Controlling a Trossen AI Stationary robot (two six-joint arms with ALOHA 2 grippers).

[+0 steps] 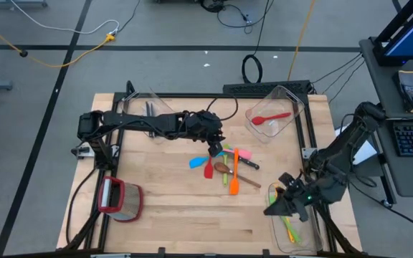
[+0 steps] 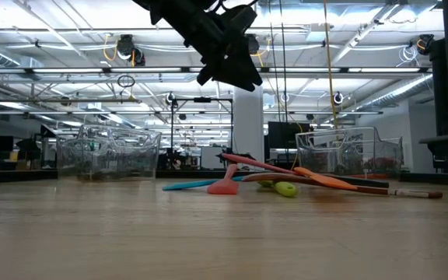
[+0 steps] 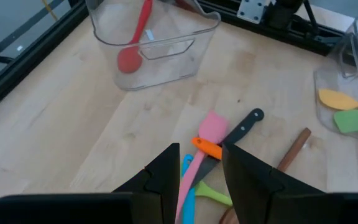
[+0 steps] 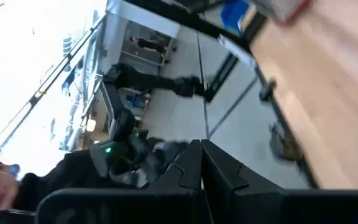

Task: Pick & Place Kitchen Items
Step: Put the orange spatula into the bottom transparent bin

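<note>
Hovering over the utensil pile point(image 1: 224, 168) mid-table, our left gripper point(image 1: 214, 140) hangs part open and empty, lined up to grab the pink spatula point(image 3: 205, 140). Our right gripper point(image 1: 282, 206) is closed tight on nothing above the clear bin point(image 1: 277, 233) at the table's right front corner.

— What carries it all?
— A light wooden table point(image 1: 178, 215) with a dark frame along its edges.
— And lying directly on it?
— Near the middle, a loose pile of utensils point(image 1: 223, 166): a blue spatula point(image 1: 197, 163), a red spatula point(image 1: 209, 170), an orange spatula point(image 1: 234, 176), a pink spatula point(image 1: 244, 153), a wooden spoon point(image 1: 229, 172) and a black-handled knife point(image 3: 244, 122), some crossing one another.
— Anything at the edges?
— A clear bin point(image 1: 274, 115) by the far right corner, another clear bin point(image 1: 143, 111) toward the far left, a third bin point(image 1: 292, 222) at the near right edge, and a red-rimmed container point(image 1: 120, 199) near the left edge.
</note>
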